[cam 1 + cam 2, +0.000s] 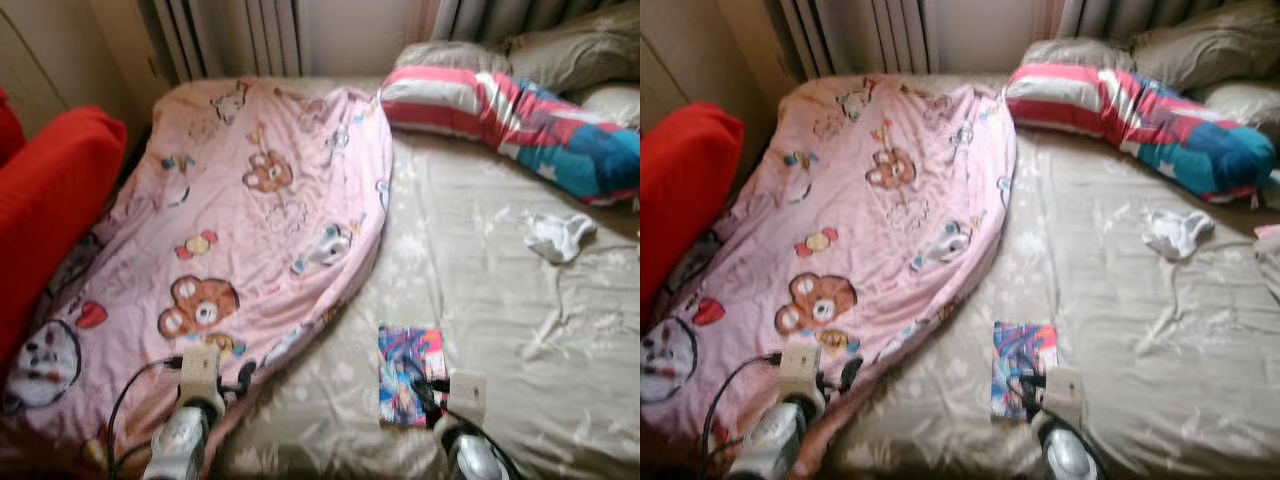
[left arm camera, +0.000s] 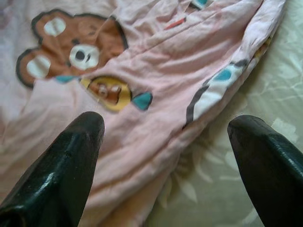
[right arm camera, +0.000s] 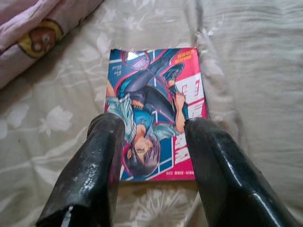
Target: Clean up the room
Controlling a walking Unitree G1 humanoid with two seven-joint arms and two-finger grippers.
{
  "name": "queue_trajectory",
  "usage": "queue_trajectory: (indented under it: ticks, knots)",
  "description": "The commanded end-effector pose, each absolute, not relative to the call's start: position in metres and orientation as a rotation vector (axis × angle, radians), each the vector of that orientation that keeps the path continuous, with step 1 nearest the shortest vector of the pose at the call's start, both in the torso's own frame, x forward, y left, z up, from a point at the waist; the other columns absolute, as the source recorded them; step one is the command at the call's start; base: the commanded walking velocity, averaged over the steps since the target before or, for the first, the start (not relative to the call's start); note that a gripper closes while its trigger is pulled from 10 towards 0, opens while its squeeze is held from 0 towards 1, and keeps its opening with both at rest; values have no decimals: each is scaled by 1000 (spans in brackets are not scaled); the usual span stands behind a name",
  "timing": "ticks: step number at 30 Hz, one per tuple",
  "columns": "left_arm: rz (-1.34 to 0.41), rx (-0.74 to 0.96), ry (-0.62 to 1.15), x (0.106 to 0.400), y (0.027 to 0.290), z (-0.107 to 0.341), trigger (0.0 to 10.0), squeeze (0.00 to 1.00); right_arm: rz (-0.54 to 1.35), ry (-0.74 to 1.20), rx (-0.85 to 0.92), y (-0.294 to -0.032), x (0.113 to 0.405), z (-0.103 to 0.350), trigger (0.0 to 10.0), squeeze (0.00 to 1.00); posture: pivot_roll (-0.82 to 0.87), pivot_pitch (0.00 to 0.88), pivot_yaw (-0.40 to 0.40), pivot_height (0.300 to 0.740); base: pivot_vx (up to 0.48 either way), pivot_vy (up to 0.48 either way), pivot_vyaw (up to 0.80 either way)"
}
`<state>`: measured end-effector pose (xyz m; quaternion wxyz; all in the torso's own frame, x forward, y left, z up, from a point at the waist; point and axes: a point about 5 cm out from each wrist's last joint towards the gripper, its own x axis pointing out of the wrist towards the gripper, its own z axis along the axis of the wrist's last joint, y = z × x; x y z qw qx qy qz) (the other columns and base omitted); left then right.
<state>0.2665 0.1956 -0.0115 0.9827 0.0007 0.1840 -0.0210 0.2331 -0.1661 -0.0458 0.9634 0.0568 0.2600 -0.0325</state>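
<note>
Step in hand, I judge: picking the magazine [image 3: 154,111] off the bed [image 1: 520,330]; my right claw [image 3: 156,156] is spread at its 6 o'clock edge, my left claw [image 2: 165,156] spread over the pink blanket [image 1: 250,220]; next, pinch that edge.

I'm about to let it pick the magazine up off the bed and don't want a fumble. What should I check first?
1. Right gripper lined up over the colourful glossy magazine: ok, fingers straddle its near edge.
2. Right gripper fingers apart: ok, open.
3. Magazine lying flat on the beige floral bedsheet, nothing on top: ok.
4. Pink cartoon-bear quilt clear of the magazine: ok, apart.
5. Left gripper free: ok, open above the quilt's edge, holding nothing.
6. Fingers touching the magazine: cannot tell.
</note>
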Motion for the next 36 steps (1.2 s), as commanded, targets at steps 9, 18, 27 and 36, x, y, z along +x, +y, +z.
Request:
queue_trajectory:
  ticks: [9, 18, 27, 36]
  knots:
    - [-29, 3, 402, 259, 199, -18, 10000, 0, -76, 552, 120, -167, 227, -50, 10000, 0, 75, 147, 35, 740, 0, 0, 0]
    - [-34, 2, 394, 261, 199, -16, 10000, 0, -75, 556, 116, -167, 228, -50, 10000, 0, 73, 140, 34, 740, 0, 0, 0]
    - [-39, 0, 387, 262, 198, -16, 10000, 0, -81, 553, 114, -169, 229, -49, 10000, 0, 74, 142, 30, 740, 0, 0, 0]
    - [-59, -13, 282, 276, 190, 1, 10000, 0, -128, 409, 105, -182, 246, -30, 10000, 0, 69, 145, 17, 740, 0, 0, 0]
